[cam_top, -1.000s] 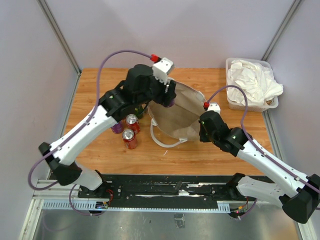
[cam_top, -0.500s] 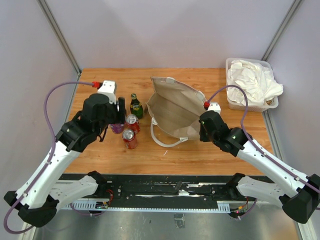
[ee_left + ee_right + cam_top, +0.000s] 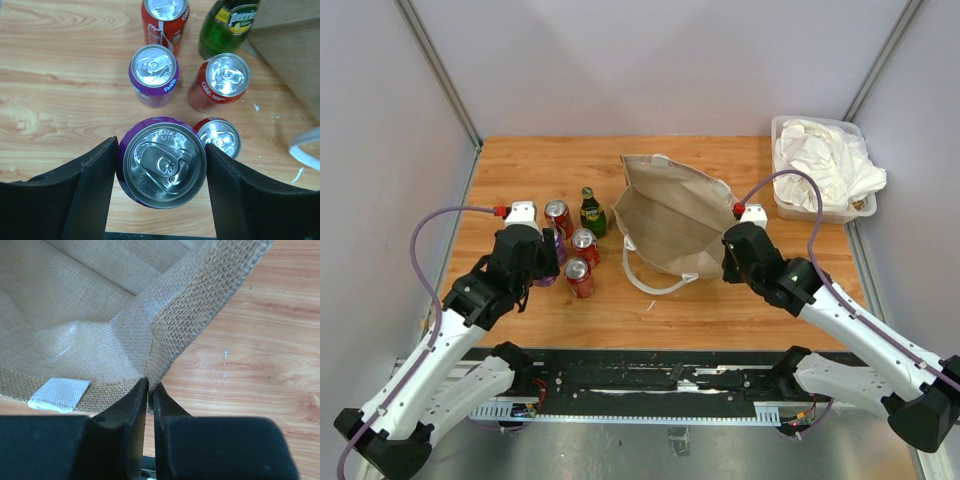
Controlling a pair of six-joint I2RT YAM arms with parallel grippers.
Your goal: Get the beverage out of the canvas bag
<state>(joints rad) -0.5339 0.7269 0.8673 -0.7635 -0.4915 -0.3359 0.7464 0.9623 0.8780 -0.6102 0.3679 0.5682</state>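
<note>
1. Purple beverage can [image 3: 162,167] clamped upright between the jaws of the left gripper [image 3: 161,157], spread just to the can's width; already outside the canvas bag [image 3: 670,225] and well to its left.
2. Right gripper [image 3: 149,392] pressed together on the bag's woven rim at its right corner, pinching the fabric and propping the mouth open. Only bare fabric visible inside from above.
3. Between the held can and the bag, a standing cluster: green bottle [image 3: 226,25] closest to the bag, red Coke can [image 3: 220,82], second purple can [image 3: 153,75], and a nearest red can [image 3: 217,141] just beside the held one.
4. Step in hand, by judgement: setting the held can down on the table [image 3: 520,160] left of the bag.
5. Lower straight and level, favouring the bare wood on the side away from the bag; any drift toward the bag would likely tip the nearest red can.
6. Cannot tell whether the base already touches the wood, hidden as it is beneath the can's own lid. Ease down until seated, part the jaws only a little, then lift straight up.
7. Leave the rim pinch alone until the can stands free, lest the bag slump toward the cluster.
</note>
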